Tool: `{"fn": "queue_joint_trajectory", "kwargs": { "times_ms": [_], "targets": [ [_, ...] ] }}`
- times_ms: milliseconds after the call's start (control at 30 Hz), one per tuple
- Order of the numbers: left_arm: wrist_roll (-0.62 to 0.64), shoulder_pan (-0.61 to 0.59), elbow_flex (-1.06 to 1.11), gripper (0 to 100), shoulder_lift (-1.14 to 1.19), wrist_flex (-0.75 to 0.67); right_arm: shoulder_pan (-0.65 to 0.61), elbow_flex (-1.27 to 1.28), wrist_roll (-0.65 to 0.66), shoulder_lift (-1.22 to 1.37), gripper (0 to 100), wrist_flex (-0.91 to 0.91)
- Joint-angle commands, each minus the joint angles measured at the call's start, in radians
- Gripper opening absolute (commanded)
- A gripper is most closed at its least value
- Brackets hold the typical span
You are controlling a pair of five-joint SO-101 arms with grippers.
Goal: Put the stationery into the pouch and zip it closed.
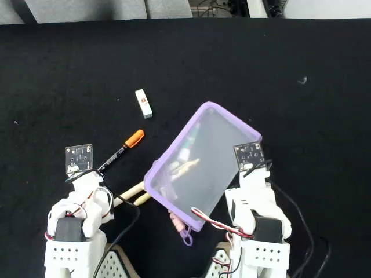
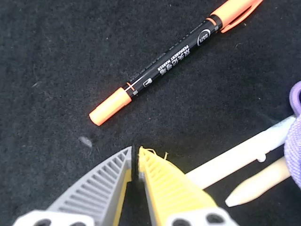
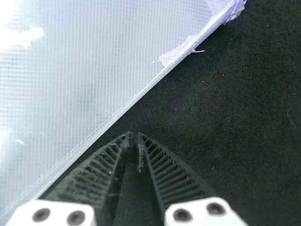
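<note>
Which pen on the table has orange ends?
The black marker, orange at both ends, lying apart; the two pale pens are plain and reach the pouch edge.

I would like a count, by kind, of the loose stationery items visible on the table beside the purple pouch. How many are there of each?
Marker with orange caps: 1
Pale pens, ends at the pouch edge: 2
Small white block: 1
Total: 4
A pink bit at the pouch edge is unclear, so it is not counted.
</note>
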Motion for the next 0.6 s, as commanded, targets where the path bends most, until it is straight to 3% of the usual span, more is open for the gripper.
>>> {"fn": "queue_joint_trajectory", "kwargs": {
  "times_ms": [0,567],
  "targets": [
    [0.002,0.012,0.019,3,-0.005,-0.009,-0.009,0.001,0.006,-0.090,1.2,0.008],
    [0.002,0.012,0.019,3,-0.005,-0.009,-0.012,0.001,0.000,-0.090,1.2,0.008]
  ]
}}
